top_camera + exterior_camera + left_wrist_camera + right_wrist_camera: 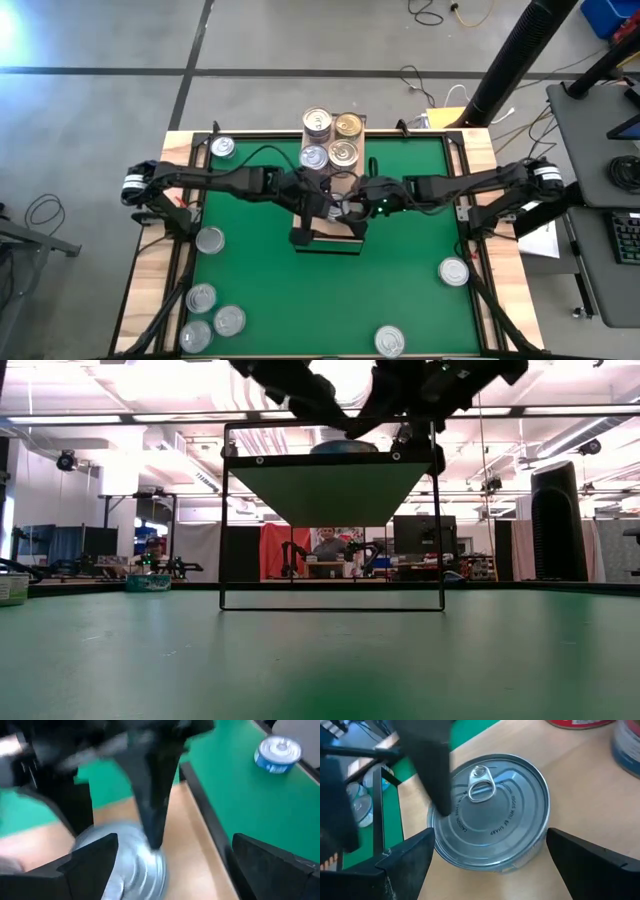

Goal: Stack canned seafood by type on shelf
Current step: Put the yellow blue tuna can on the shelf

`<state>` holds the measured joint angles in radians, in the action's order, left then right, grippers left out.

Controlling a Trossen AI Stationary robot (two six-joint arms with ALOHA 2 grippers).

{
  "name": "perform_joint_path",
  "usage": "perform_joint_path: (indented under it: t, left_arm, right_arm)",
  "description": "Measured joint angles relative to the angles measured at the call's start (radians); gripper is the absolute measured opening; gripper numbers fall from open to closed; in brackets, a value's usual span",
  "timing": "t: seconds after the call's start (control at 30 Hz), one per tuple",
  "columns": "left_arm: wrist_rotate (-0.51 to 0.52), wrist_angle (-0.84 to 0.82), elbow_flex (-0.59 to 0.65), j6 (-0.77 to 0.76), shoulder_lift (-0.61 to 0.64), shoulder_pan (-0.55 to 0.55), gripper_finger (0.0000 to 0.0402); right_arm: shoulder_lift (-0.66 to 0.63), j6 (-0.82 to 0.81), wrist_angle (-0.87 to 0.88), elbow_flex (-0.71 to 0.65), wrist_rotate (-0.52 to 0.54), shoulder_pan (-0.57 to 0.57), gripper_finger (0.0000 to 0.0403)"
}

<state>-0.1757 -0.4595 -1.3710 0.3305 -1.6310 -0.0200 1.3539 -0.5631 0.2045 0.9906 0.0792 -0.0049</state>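
Arms reach inward over the shelf, left gripper and right gripper both spread around one silver can

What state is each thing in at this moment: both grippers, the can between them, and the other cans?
Left gripper: open, over the shelf.
Right gripper: open, fingers either side of the silver can.
Silver can: upright on the shelf, sealed, pull tab flat, not gripped.
Four cans at the shelf's far end: upright, in a two-by-two block.
Loose cans on the green mat: upright, scattered.
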Motion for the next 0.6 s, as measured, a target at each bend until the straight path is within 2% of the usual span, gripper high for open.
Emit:
perform_joint_path:
  t: [0.13,0.33,0.43,0.6]
  left_arm:
    - [0.007,-0.046,-0.005,-0.02,-0.004,0.0,0.0378]
    - [0.01,-0.081,-0.003,-0.037,-0.004,0.0,0.0378]
    - [0.009,-0.081,-0.003,-0.04,-0.004,-0.003,0.0378]
    - [0.003,-0.16,-0.022,-0.057,-0.004,-0.032,0.0378]
  right_arm:
    - [0.018,0.022,0.127,0.083,0.02,0.016,0.0374]
    - [0.017,0.018,0.34,0.198,0.154,0.052,0.0374]
    - [0.012,-0.008,0.356,0.216,0.191,0.086,0.0374]
    - [-0.002,-0.047,0.356,0.222,0.194,0.156,0.0374]
